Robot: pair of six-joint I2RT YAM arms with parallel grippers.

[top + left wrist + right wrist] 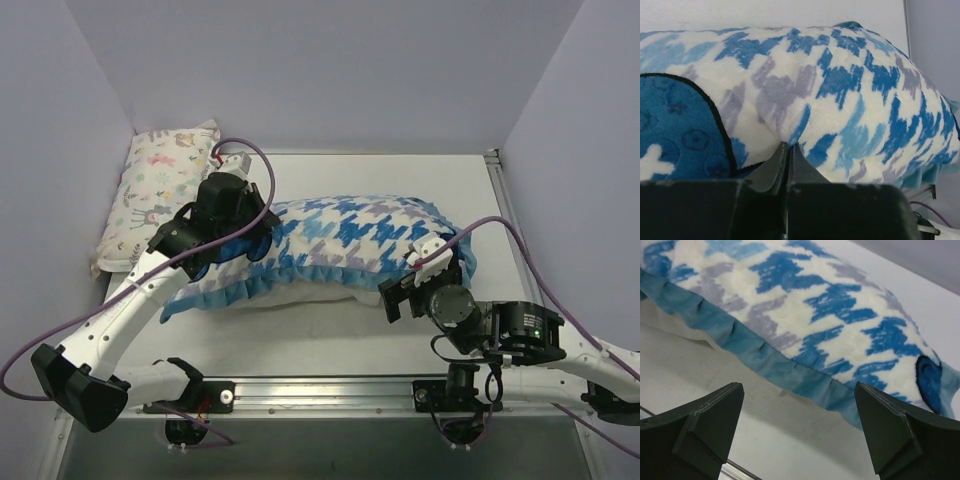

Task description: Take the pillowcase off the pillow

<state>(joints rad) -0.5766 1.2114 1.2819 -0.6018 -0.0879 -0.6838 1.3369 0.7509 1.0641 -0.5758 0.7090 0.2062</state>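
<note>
The pillowcase, blue-and-white houndstooth with a blue ruffled trim, lies across the middle of the table with the white pillow inside it, showing below the ruffle at the front. My left gripper is at the left end and is shut on a pinched fold of the pillowcase, with its jaws closed tight next to the dark blue bear shape. My right gripper is open and empty at the front right of the pillowcase. In the right wrist view the gripper sits high over the table, just short of the ruffle.
A small pastel animal-print pillow lies at the back left against the wall. Purple-grey walls close off the left, back and right. A metal rail runs along the near table edge between the arm bases.
</note>
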